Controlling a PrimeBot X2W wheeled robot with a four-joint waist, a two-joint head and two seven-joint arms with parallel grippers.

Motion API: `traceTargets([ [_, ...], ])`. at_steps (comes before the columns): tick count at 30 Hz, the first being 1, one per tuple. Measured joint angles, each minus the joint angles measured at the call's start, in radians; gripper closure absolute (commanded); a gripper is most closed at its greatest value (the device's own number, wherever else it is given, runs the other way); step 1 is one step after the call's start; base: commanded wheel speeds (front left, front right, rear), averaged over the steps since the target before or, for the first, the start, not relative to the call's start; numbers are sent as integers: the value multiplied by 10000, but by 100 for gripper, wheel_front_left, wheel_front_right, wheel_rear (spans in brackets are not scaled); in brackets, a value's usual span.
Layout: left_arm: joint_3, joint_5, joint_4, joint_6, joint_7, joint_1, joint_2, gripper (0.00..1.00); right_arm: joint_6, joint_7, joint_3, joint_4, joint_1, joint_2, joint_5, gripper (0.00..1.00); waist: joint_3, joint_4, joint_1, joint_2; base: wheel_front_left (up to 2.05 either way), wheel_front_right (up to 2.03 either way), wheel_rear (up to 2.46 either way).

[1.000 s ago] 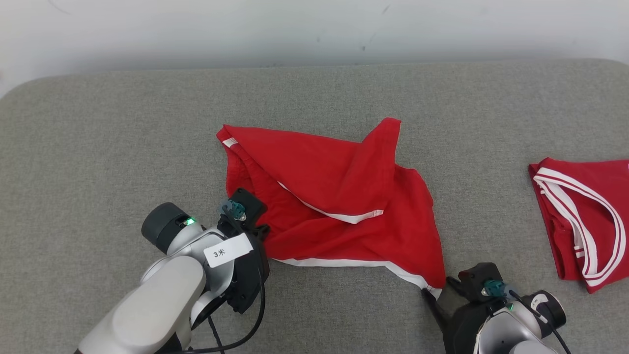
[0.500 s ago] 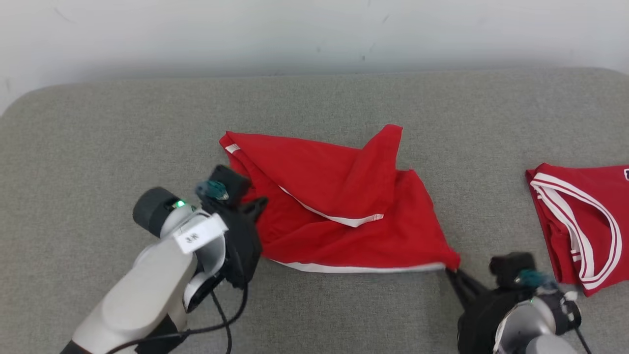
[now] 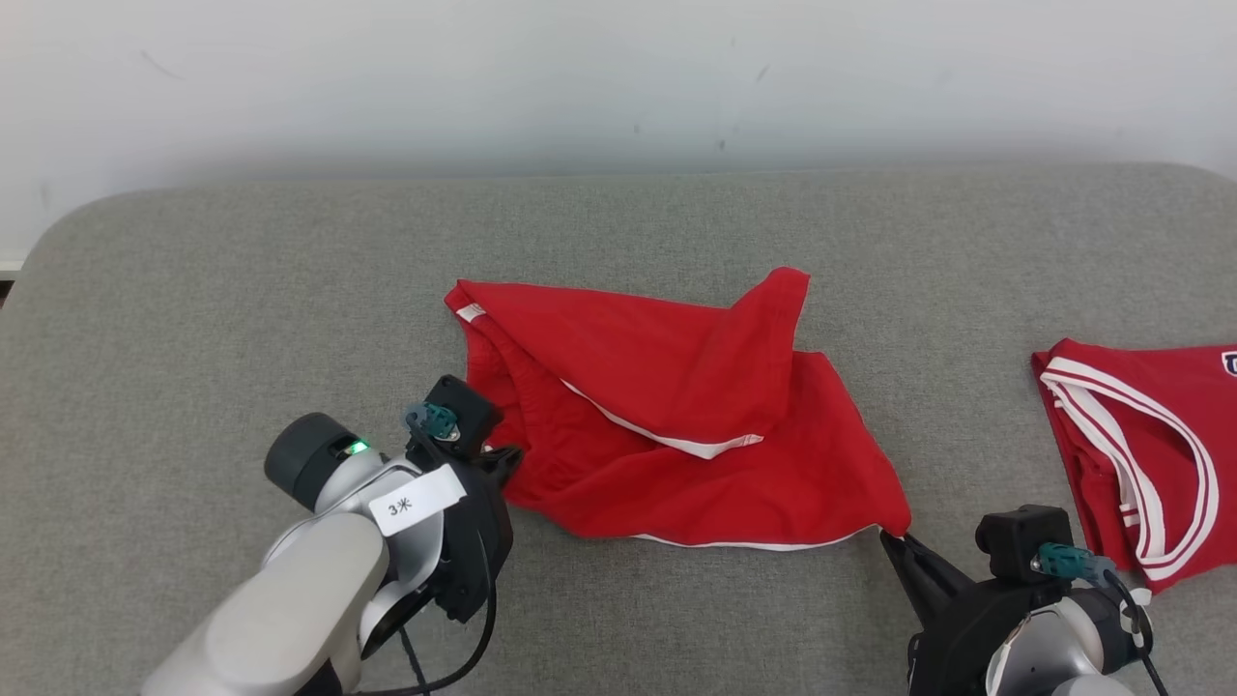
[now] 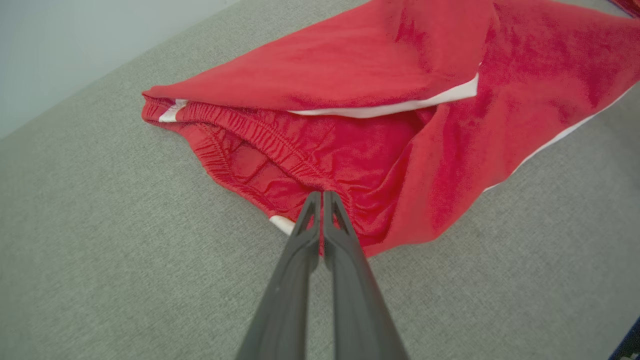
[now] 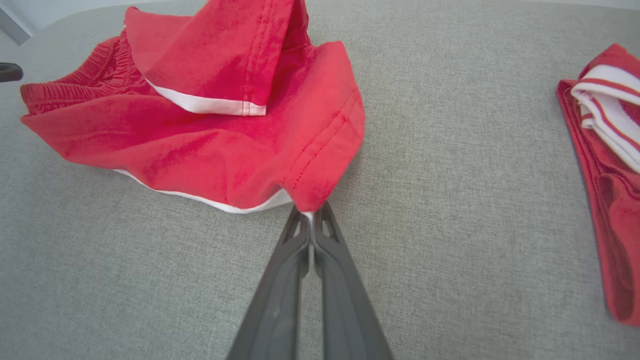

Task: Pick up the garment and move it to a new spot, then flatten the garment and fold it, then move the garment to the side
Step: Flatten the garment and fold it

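The garment (image 3: 676, 425) is a pair of red shorts with white trim, lying crumpled in the middle of the grey surface, one flap folded over its top. My left gripper (image 3: 512, 454) is shut just above the elastic waistband at the garment's near left; the left wrist view shows the closed fingertips (image 4: 320, 200) hovering over the gathered red cloth (image 4: 400, 125). My right gripper (image 3: 891, 537) is shut on the garment's near right hem corner, and in the right wrist view its tips (image 5: 311, 212) pinch the white-edged corner of the garment (image 5: 225, 140).
A second red garment with white striped trim (image 3: 1140, 454) lies at the right edge of the grey padded surface (image 3: 242, 290), also seen as red cloth (image 5: 610, 200) in the right wrist view. A pale wall (image 3: 618, 77) runs behind the surface.
My right gripper has closed on the hem corner and lifted it. The left gripper rose slightly. The head camera has tilted, so the whole scene sits lower.
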Motion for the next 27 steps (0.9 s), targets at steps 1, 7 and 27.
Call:
traceTargets([
  [1, -98, 59, 2, -50, 61, -3, 88, 75, 0, 6, 46, -6, -2, 29, 0, 100, 19, -4, 0, 0, 0, 0, 0],
  [7, -669, 669, 71, -61, 201, -224, 709, 0, 13, 169, 155, -33, -31, 58, 0, 100, 72, -89, 0, 0, 0, 0, 0],
  [27, -2723, 1452, -173, -136, -621, -1524, 1584, 0, 17, 353, 196, -328, -257, 15, 0, 100, 569, -412, 1, 0, 0, 0, 0],
])
